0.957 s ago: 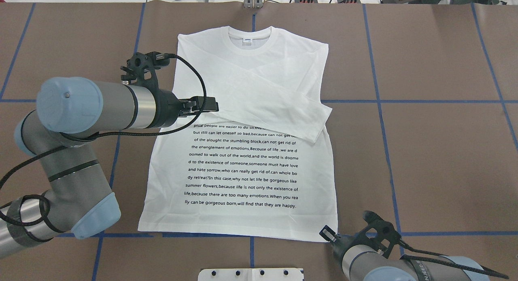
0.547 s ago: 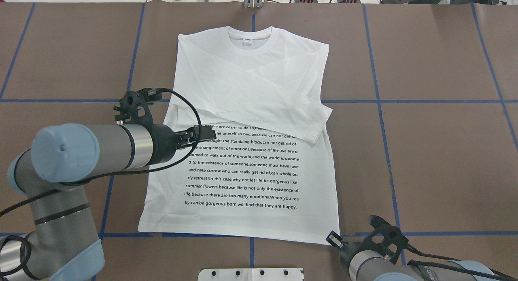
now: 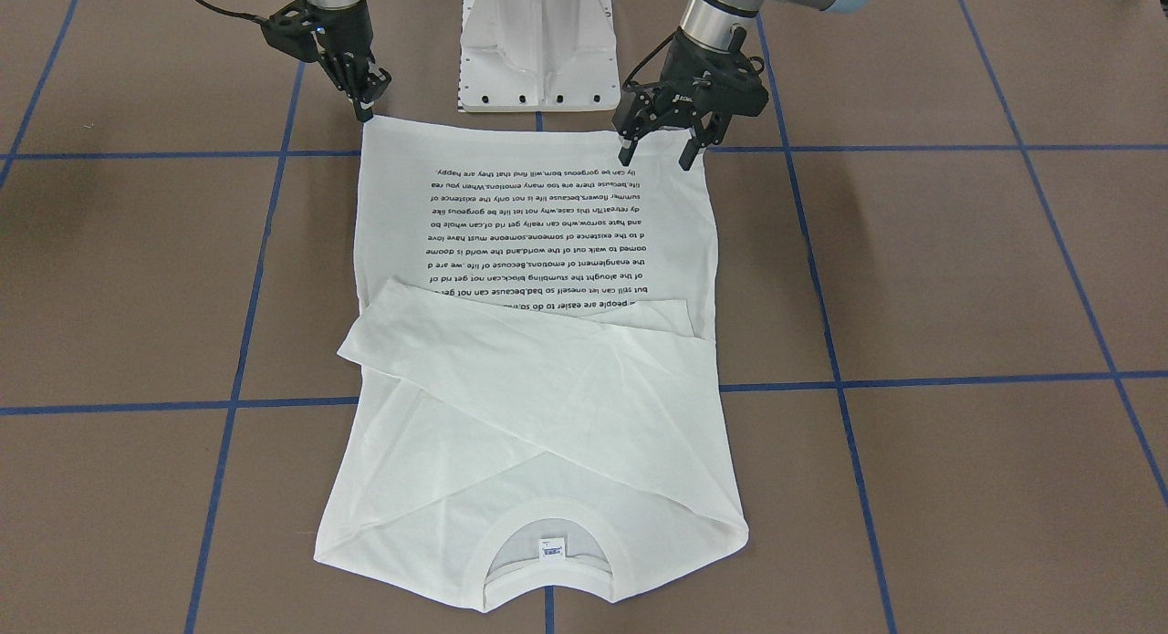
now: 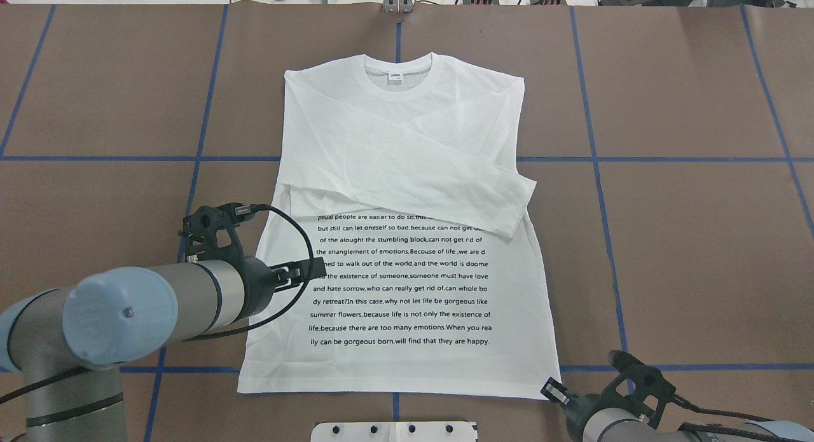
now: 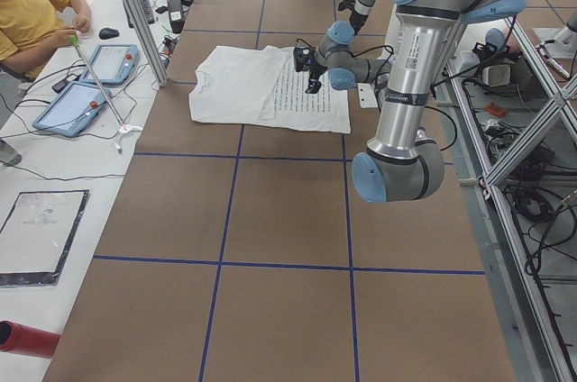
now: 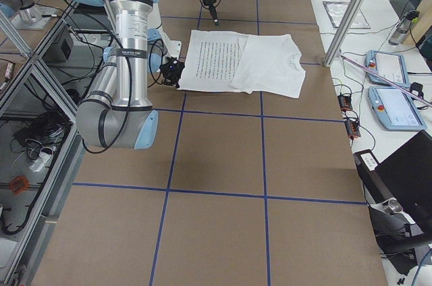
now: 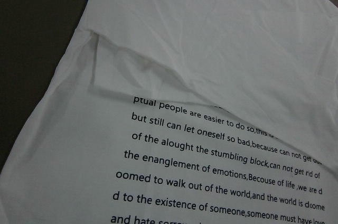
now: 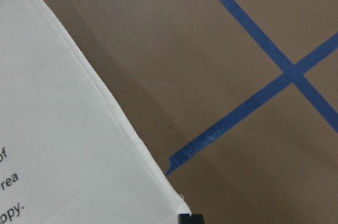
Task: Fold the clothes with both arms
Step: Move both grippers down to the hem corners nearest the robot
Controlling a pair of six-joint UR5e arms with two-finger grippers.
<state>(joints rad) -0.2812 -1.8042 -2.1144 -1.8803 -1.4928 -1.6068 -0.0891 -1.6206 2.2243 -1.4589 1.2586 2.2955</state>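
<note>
Shirt: the white shirt (image 4: pixel 407 143) lay flat, print up, on the brown table (image 4: pixel 687 257). Its collar was on the far side and its hem nearest the robot's base (image 3: pixel 538 50). Both sleeves were crossed over the chest, and one cuff (image 4: pixel 518 203) poked past the shirt's right edge.
Left gripper: the left gripper (image 3: pixel 655 150) hung above the left part of the print, jaws spread with nothing between them.
Right gripper: the right gripper (image 3: pixel 365 109) sat at the hem's right corner, its tip at the cloth's edge. It was seen edge-on, but its jaws were shut, pinching the cloth.
Step, as judged: taking both hem corners to fold the bottom up toward the collar.
Risk, grasp: the left jaws might land inboard and bunch the cloth or catch only the top layer. The right, so near the corner tip, might slip off.
Risk, lift: one corner rising ahead of the other would skew the fold.
Risk, sleeves: dragging the body could slide the crossed sleeves apart, and the overhanging cuff would spoil the rectangle.
</note>
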